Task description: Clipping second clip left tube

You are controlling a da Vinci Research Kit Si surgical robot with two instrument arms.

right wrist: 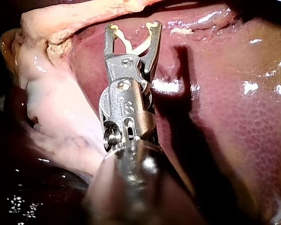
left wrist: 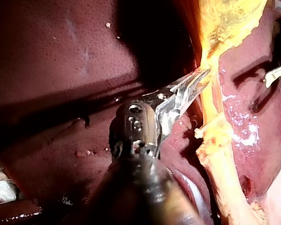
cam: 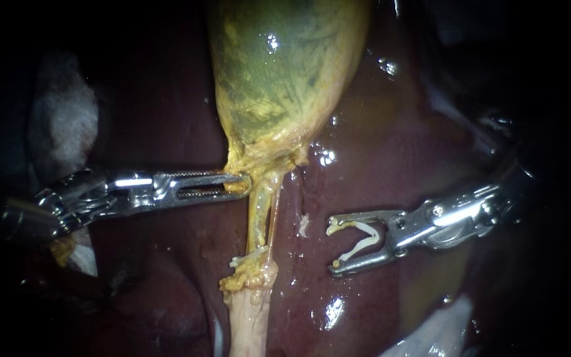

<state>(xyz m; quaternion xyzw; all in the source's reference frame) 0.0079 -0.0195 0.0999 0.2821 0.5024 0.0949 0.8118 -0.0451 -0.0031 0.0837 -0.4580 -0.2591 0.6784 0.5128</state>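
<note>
The green-yellow gallbladder hangs down into a yellow neck. My left instrument comes in from the left, its jaws shut on that neck; the left wrist view shows the same grip. Below the neck run two thin tubes side by side, the left tube yellowish. A white clip crosses them low down, above a fatty knot. My right instrument sits apart to the right over the liver, jaws spread wide with a white clip seated between them. The right wrist view shows that clip short of the tube.
Dark red liver lies under and around everything. A pale thick stump continues below the clipped spot. White gauze lies at the far left, more gauze at the lower right.
</note>
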